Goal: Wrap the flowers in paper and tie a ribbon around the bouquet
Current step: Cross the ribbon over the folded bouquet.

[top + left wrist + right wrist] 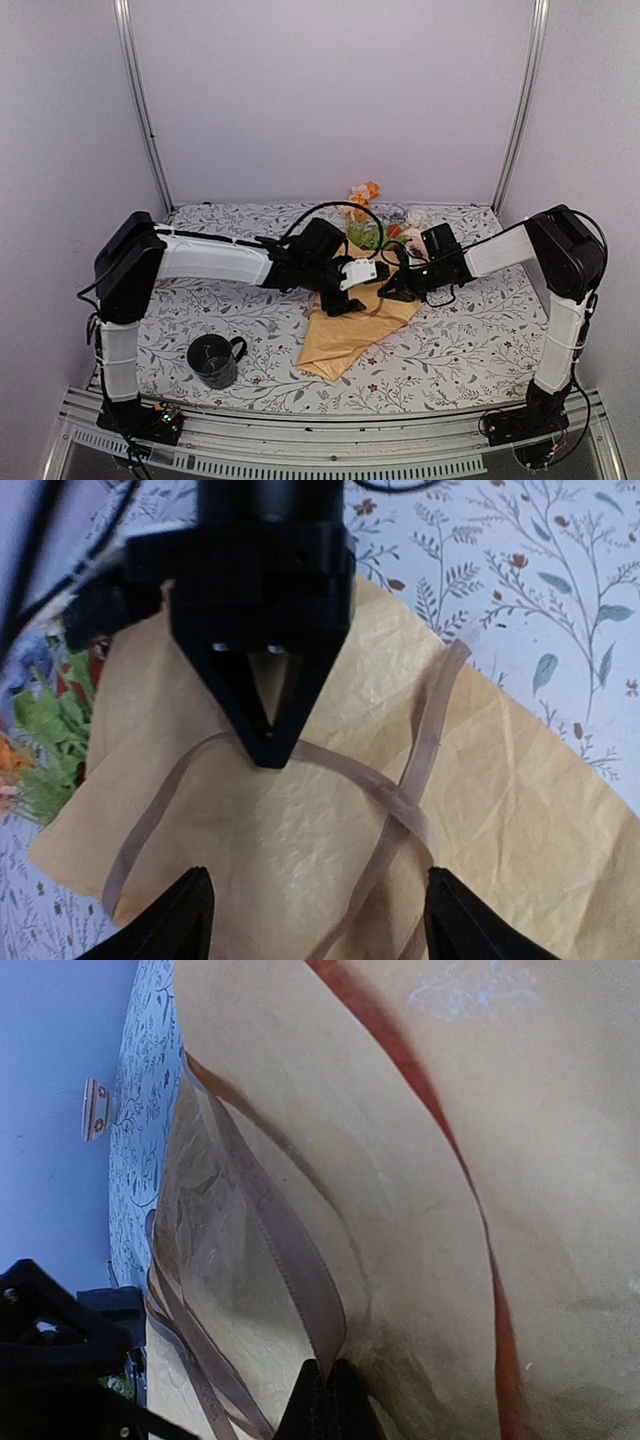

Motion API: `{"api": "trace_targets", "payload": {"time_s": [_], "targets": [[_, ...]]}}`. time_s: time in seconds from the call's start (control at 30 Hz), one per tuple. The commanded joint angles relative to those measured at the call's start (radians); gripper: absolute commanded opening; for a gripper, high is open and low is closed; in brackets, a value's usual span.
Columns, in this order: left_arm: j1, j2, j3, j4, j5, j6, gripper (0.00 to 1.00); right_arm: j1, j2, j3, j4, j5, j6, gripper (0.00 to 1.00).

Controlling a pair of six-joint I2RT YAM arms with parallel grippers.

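The bouquet [350, 330] lies in the middle of the table, a mustard-yellow paper [520, 810] cone with an orange-red inner edge [410, 1070]. The flowers [365, 215] stick out of its far end, and their green leaves [40, 740] show in the left wrist view. A tan ribbon [400, 798] loops and crosses itself on the paper. My left gripper [315, 920] hovers open over that crossing with nothing between its fingers [185, 920]. My right gripper [327, 1390] is shut on a strand of the ribbon [290, 1250], and its black tip [268, 742] presses where the ribbon lies on the paper.
A dark mug [213, 360] stands near the front left of the leaf-printed tablecloth [470, 350]. Both arms meet over the bouquet, fingertips a short way apart. Black cables [330, 210] arc above the flowers.
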Motion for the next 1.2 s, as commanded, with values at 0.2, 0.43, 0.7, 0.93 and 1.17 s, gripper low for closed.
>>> {"api": "trace_targets", "payload": {"time_s": [0.2,0.43,0.7,0.93,1.17], "targets": [[-0.012,0.263,0.223,-0.247,0.085,0.216,0.67,0.004,-0.018,-0.011,-0.015,0.003,-0.011,0.0],[-0.025,0.29,0.241,-0.271,0.073,0.186,0.38,0.004,-0.025,-0.001,-0.028,0.004,-0.016,0.0],[-0.041,0.256,0.231,-0.222,-0.001,0.169,0.0,0.005,-0.046,-0.009,-0.051,0.013,-0.024,0.0],[-0.039,0.152,0.145,0.031,-0.171,0.102,0.0,0.014,-0.061,-0.025,-0.058,-0.016,-0.037,0.0],[-0.038,0.007,0.03,0.192,-0.16,0.057,0.0,0.028,-0.084,-0.03,-0.065,-0.056,-0.083,0.01]]}}
